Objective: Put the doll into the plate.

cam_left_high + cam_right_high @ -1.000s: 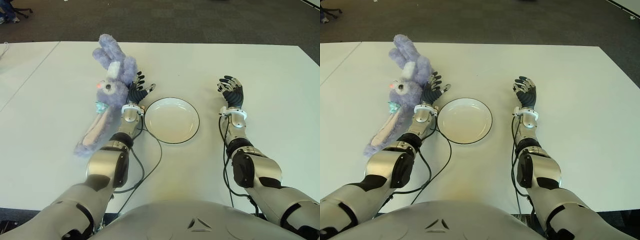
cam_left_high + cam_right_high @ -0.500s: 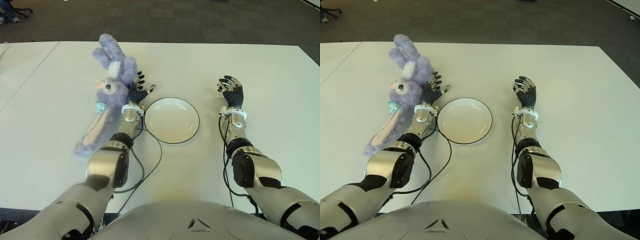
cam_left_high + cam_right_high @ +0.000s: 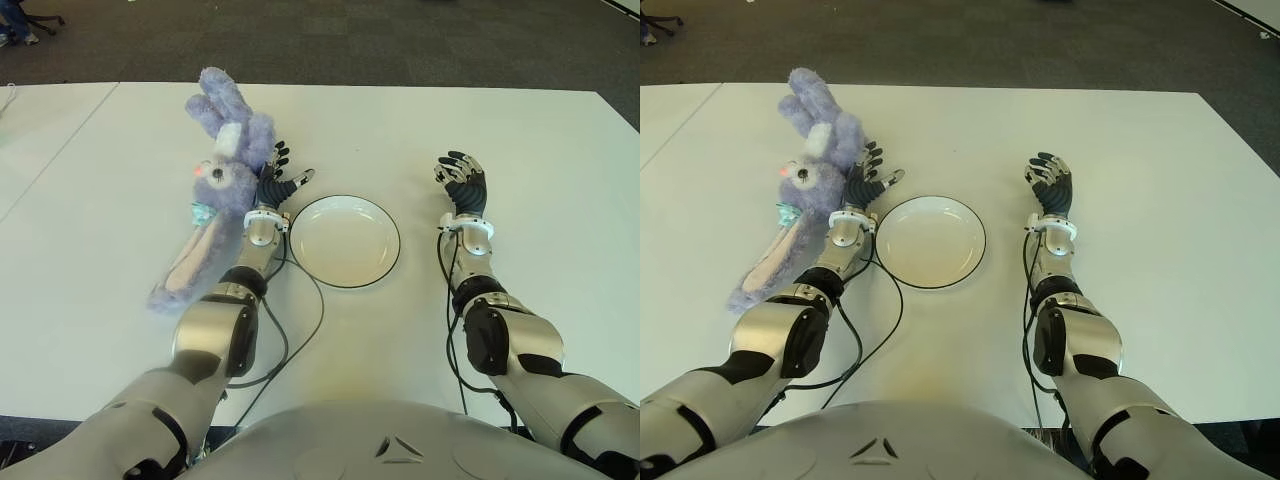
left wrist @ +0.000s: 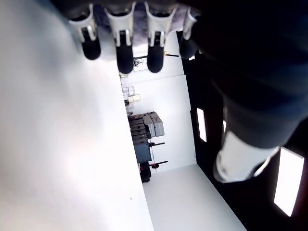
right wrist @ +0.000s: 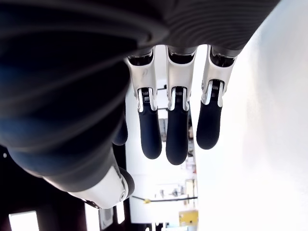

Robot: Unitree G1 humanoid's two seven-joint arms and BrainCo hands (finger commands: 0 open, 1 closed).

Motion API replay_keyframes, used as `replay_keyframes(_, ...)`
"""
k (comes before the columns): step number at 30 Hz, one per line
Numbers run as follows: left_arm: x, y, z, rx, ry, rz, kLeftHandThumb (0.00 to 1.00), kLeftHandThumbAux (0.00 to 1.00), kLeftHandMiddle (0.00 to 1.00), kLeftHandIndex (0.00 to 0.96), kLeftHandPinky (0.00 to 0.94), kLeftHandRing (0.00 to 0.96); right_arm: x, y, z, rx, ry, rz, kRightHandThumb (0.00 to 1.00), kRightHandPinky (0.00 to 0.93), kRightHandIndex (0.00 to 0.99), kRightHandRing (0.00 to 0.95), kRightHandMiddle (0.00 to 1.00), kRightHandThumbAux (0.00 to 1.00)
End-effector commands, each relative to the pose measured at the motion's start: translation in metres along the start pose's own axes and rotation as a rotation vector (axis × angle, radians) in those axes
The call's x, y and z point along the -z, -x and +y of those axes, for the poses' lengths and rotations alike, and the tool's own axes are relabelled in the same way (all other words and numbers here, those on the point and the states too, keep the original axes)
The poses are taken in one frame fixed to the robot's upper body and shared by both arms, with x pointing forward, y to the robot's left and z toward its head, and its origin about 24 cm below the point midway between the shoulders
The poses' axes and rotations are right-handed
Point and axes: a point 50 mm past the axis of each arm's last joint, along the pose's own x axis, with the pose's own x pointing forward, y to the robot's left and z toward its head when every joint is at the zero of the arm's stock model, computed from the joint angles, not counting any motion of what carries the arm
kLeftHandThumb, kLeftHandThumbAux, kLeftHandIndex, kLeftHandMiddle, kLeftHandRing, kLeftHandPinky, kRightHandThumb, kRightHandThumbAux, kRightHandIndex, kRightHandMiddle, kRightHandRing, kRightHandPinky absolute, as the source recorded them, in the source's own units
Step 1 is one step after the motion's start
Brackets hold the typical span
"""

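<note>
A purple plush rabbit doll [image 3: 215, 195] lies on the white table [image 3: 540, 150], left of centre, its long ears stretching toward the front. A white plate [image 3: 345, 240] with a dark rim sits in the middle, with nothing in it. My left hand [image 3: 275, 178] is open between the doll and the plate, its fingers spread close beside the doll's body. My right hand [image 3: 462, 180] shows right of the plate, fingers relaxed and holding nothing. In the left wrist view the fingertips [image 4: 122, 60] point out straight, with purple fur just behind them.
A black cable [image 3: 300, 320] trails from the left forearm across the table in front of the plate. A seam [image 3: 60, 150] divides this table from another one on the left. Dark carpet [image 3: 400, 40] lies beyond the far edge.
</note>
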Motion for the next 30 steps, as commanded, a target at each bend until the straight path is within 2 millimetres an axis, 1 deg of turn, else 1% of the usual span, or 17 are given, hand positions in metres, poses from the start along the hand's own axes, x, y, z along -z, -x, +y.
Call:
replay_keyframes(1, 0.052, 0.034, -0.005, 0.028, -0.054, 0.212, 0.087, 0.735, 0.136, 0.062, 0.093, 0.127, 0.094, 0.078, -0.008, 0.054, -0.015, 0.457, 0.482, 0.416, 0.287, 0.395, 0.353, 0.858)
replay_keyframes(8, 0.038, 0.026, -0.001, 0.042, -0.116, 0.126, 0.091, 0.758, 0.140, 0.054, 0.123, 0.133, 0.094, 0.078, -0.008, 0.055, -0.010, 0.454, 0.481, 0.421, 0.284, 0.396, 0.352, 0.854)
replay_keyframes(12, 0.036, 0.024, -0.001, 0.044, -0.136, 0.105, 0.093, 0.761, 0.142, 0.054, 0.126, 0.135, 0.094, 0.078, -0.007, 0.055, -0.011, 0.454, 0.482, 0.422, 0.284, 0.396, 0.352, 0.853)
replay_keyframes(15, 0.034, 0.023, 0.002, 0.057, -0.183, 0.077, 0.095, 0.783, 0.155, 0.057, 0.149, 0.155, 0.094, 0.078, -0.007, 0.055, -0.015, 0.454, 0.479, 0.416, 0.284, 0.394, 0.352, 0.850)
replay_keyframes(20, 0.031, 0.022, 0.010, 0.066, -0.206, 0.048, 0.103, 0.827, 0.149, 0.060, 0.149, 0.152, 0.094, 0.078, -0.007, 0.053, -0.015, 0.456, 0.461, 0.411, 0.286, 0.390, 0.351, 0.848)
replay_keyframes(25, 0.028, 0.020, 0.013, 0.065, -0.216, 0.020, 0.105, 0.846, 0.147, 0.065, 0.155, 0.151, 0.094, 0.078, -0.007, 0.051, -0.012, 0.455, 0.455, 0.411, 0.284, 0.391, 0.352, 0.849)
replay_keyframes(30, 0.025, 0.020, 0.016, 0.067, -0.234, -0.017, 0.143, 0.883, 0.156, 0.083, 0.122, 0.139, 0.095, 0.078, -0.008, 0.047, -0.006, 0.458, 0.420, 0.401, 0.277, 0.384, 0.344, 0.851)
